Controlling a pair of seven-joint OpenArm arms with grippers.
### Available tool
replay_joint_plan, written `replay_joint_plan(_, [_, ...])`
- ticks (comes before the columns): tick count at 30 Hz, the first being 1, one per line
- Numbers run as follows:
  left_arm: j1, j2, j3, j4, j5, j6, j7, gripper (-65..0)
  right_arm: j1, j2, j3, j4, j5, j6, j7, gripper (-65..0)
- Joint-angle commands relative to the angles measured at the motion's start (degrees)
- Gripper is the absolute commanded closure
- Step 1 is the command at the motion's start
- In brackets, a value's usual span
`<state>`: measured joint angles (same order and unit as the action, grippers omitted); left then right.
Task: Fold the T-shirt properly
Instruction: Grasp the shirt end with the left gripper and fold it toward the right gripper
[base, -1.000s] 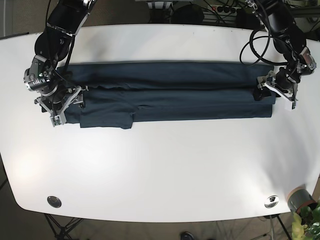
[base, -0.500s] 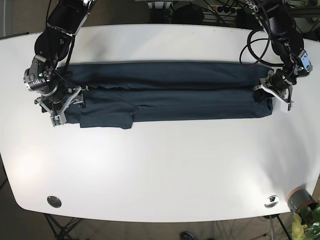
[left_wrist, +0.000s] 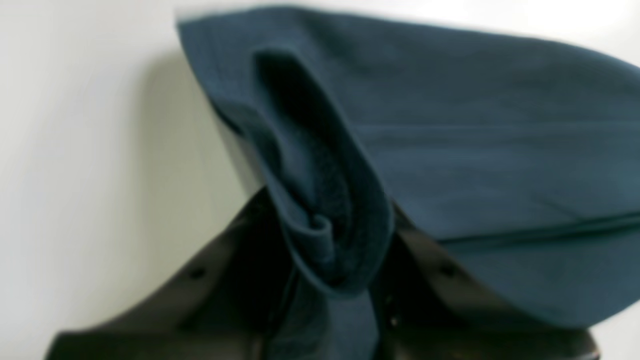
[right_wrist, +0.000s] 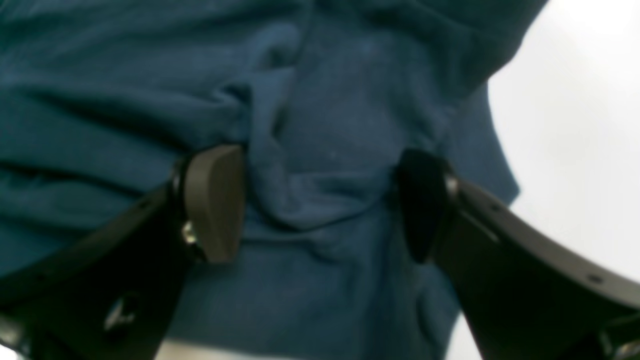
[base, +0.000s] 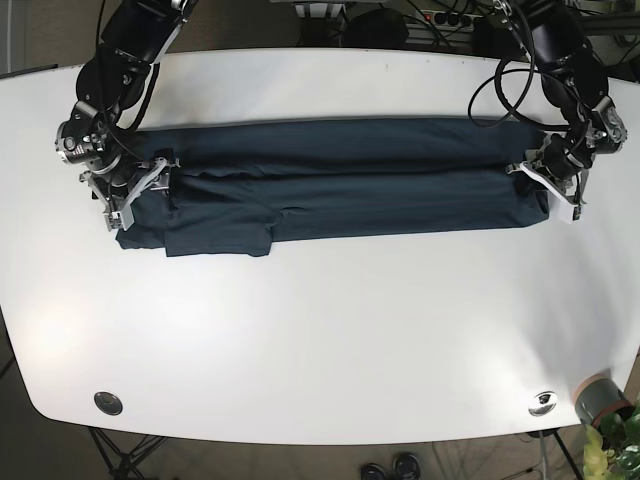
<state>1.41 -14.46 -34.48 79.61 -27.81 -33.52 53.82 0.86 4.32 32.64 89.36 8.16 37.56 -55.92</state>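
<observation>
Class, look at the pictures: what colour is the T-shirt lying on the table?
The T-shirt is plain dark blue, with no pattern; the base view shows it best.

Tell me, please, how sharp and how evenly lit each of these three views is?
Left wrist view: soft and blurred, the T-shirt casting a grey shadow on the white table. Right wrist view: also out of focus, fingers and cloth fuzzy, table washed out. Base view: sharp, with mild glare on the table at lower left.

White table (base: 320, 340) lies open below the T-shirt (base: 340, 185); both arms flank its ends.
</observation>
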Motion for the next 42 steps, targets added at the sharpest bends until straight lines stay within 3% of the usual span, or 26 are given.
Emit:
replay_joint_plan(1, [-0.1, 0.3, 0.0, 5.0, -1.2, -0.3, -1.0, -0.6, 0.9, 0.7, -0.1, -2.3, 0.8, 0.02, 2.7, -45.2])
replay_joint_plan(9, [-0.8, 6.2, 0.6, 16.9, -1.2, -0.3, 7.1, -0.6, 0.9, 0.6, -0.1, -2.5, 0.8, 0.02, 2.7, -45.2])
replay_joint_plan(14, [-0.5, 8.7, 8.8, 21.4, -1.2, -0.3, 7.4, -0.7, 0.9, 0.5, -0.1, -2.5, 0.8, 0.02, 2.7, -45.2])
replay_joint_plan(23, [-0.6, 15.1, 18.0, 21.3, -0.8, 0.1, 7.4, -0.8, 0.9, 0.5, -0.1, -2.5, 0.8, 0.02, 2.7, -45.2])
replay_joint_plan(29, [-0.7, 16.1, 23.6, 20.8, -0.7, 0.4, 7.1, -1.0, 0.0, 0.5, -0.1, -2.4, 1.0, 0.29, 2.7, -45.2])
replay_joint_plan(35, [-3.7, 17.9, 24.2, 15.6, -0.9, 7.3, 7.1, -1.1, -0.3, 0.5, -0.2, -2.2, 1.1, 0.29, 2.7, -45.2])
replay_joint_plan(38, [-4.3, 17.9, 24.4, 13.4, -0.9, 8.0, 7.1, -1.3, -0.4, 0.5, -0.2, -2.1, 1.1, 0.29, 2.7, -45.2])
replay_joint_plan(42, [-6.6, 17.9, 27.1, 10.5, -0.8, 8.1, 7.1, -10.1, -0.4, 0.5, -0.2, -2.1, 1.1, 0.29, 2.7, -45.2])
